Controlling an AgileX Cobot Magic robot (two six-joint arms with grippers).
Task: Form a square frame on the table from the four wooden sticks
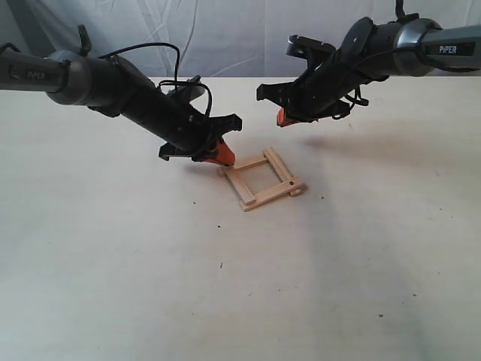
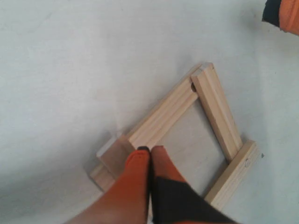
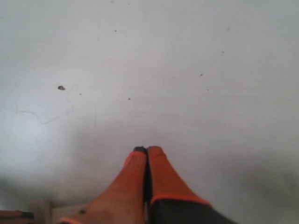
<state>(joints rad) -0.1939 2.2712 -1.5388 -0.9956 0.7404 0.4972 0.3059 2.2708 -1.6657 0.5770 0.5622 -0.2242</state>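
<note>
Lying mid-picture on the table (image 1: pixel 113 286), square frame (image 1: pixel 262 179) of four sticks (image 1: pixel 279 165), corners overlapped. Behind, upper left: left gripper (image 1: pixel 225 159) pinched together, empty, tip at a corner, probably squaring it. Farther, upper right: right gripper (image 1: pixel 281 118) together, empty, held clear.

The sticks (image 1: pixel 269 196) are pale light wood with fine straight grain, and two show a small dark hole. The table (image 1: pixel 113 248) is matte beige with tiny dark specks. The arms (image 1: pixel 143 98) are black, with orange fingertips (image 2: pixel 140 168). The backdrop (image 1: pixel 225 30) is white.
</note>
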